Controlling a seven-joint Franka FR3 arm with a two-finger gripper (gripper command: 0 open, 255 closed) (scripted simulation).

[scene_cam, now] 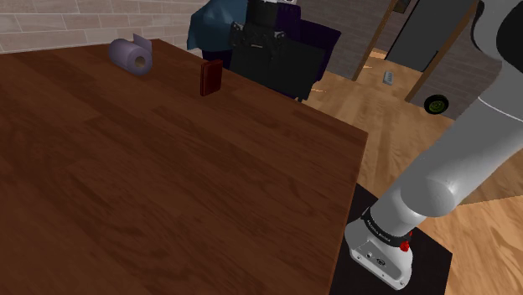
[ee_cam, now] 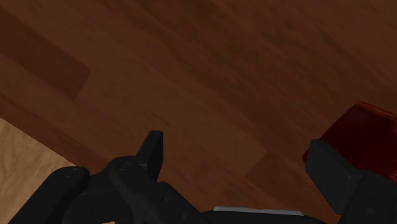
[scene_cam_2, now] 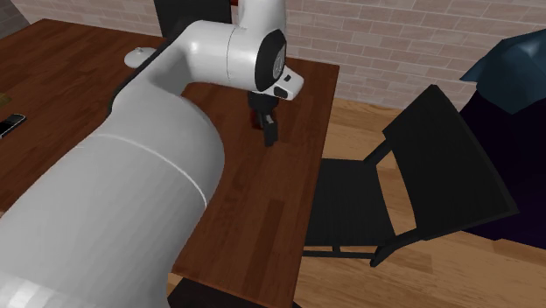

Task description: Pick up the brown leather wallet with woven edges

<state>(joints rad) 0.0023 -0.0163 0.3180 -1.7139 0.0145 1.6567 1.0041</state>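
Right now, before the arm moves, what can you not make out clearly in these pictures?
Wallet, wrist view: cut off by the picture's edge and partly covered by a finger; its edges cannot be read.
Gripper, second exterior view: dark against the dark table; whether it touches anything cannot be told.
Small dark thing, second exterior view: cut off by the picture's edge and too small to name.

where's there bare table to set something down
In the shoulder view, the broad stretch of table below the wallet and purple roll is bare, out to the right corner. The far edge is crowded: those two sit there, the black chair behind.
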